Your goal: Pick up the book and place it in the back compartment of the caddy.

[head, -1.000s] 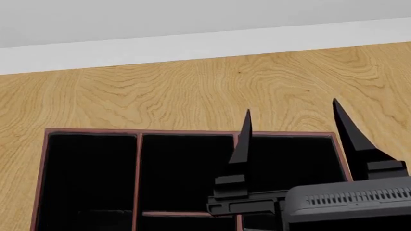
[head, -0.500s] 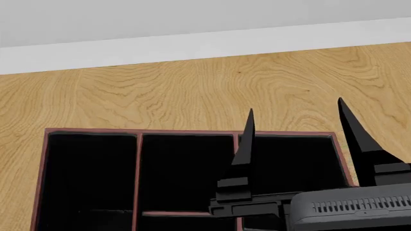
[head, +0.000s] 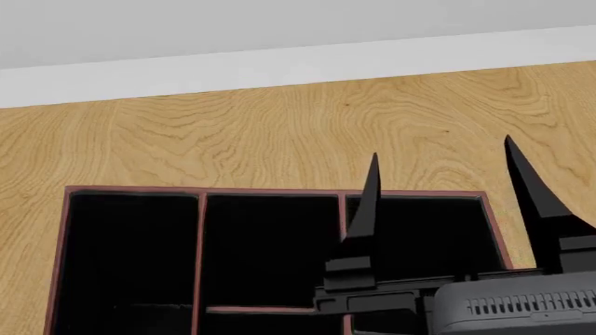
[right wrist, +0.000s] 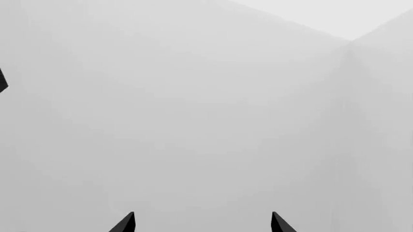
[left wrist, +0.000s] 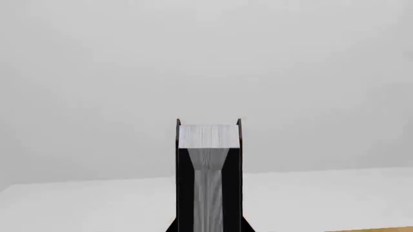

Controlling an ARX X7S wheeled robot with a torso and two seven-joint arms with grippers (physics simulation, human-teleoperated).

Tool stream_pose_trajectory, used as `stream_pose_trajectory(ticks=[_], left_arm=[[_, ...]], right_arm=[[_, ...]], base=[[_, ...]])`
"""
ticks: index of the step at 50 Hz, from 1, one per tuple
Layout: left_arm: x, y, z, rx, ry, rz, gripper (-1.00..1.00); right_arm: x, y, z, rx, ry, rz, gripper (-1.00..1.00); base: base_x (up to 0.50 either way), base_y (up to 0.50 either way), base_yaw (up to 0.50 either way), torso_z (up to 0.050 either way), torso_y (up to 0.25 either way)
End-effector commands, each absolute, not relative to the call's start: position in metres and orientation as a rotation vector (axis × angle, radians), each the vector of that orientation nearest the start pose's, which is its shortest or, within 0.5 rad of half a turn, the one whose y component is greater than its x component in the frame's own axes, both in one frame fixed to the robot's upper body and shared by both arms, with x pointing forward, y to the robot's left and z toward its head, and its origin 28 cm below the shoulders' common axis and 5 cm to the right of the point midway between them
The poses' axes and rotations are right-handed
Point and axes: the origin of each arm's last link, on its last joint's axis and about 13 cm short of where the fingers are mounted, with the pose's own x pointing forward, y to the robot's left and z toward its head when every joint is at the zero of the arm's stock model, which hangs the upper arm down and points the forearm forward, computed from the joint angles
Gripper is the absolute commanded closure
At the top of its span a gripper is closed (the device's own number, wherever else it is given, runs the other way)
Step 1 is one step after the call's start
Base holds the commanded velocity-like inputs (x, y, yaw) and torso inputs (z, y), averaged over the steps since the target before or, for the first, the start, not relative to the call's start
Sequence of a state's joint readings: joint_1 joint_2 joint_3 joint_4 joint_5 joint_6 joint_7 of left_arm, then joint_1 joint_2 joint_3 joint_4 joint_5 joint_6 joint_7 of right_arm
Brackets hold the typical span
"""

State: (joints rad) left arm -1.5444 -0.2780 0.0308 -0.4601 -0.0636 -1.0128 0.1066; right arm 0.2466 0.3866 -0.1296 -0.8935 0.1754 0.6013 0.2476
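The caddy sits on the wooden worktop at the near left of the head view, cut off by the lower edge. Its dark-red rim and thin dividers frame black cells: three show along the far row, and a cross divider marks the start of a nearer row below them.

The right gripper stands over the far-right cell, its two black pointed fingers aimed up and away from the robot, one over the divider beside that cell and the other past the caddy's right rim. Its jaws are spread wide with nothing between them. The right wrist view shows the two fingertips well apart against plain grey wall, and a black corner of something at the left edge.

The left gripper does not show in the head view. In its own wrist view the book stands upright between its jaws, page edges toward the camera, black covers on either side, with a sliver of black finger just showing beside each cover at the picture's edge. The jaws are closed on the book. Behind it are grey wall, a white band, and a strip of wood. How the book lies relative to the caddy cannot be told.
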Motion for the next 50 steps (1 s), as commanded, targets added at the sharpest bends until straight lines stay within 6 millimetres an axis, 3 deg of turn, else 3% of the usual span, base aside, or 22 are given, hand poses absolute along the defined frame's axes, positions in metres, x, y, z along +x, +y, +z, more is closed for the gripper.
stream_pose_trajectory(ticks=[1,13,50], left_arm=[[0.349,0.270,0.390,0.069,-0.131,-0.161,1.00],[0.334,0.252,0.384,0.233,-0.152,-0.391,1.00],[0.310,0.240,0.374,0.500,-0.071,-0.671,1.00]], right_arm=[[0.196,-0.117,0.195,-0.222,-0.519,0.027,-1.00],[0.192,-0.119,0.197,-0.228,-0.525,0.012,-1.00],[0.174,-0.128,0.201,-0.237,-0.555,-0.055,-1.00]], base=[[0.00,0.00,0.00,0.000,0.010],[0.00,0.00,0.00,0.000,0.001],[0.00,0.00,0.00,0.000,0.002]])
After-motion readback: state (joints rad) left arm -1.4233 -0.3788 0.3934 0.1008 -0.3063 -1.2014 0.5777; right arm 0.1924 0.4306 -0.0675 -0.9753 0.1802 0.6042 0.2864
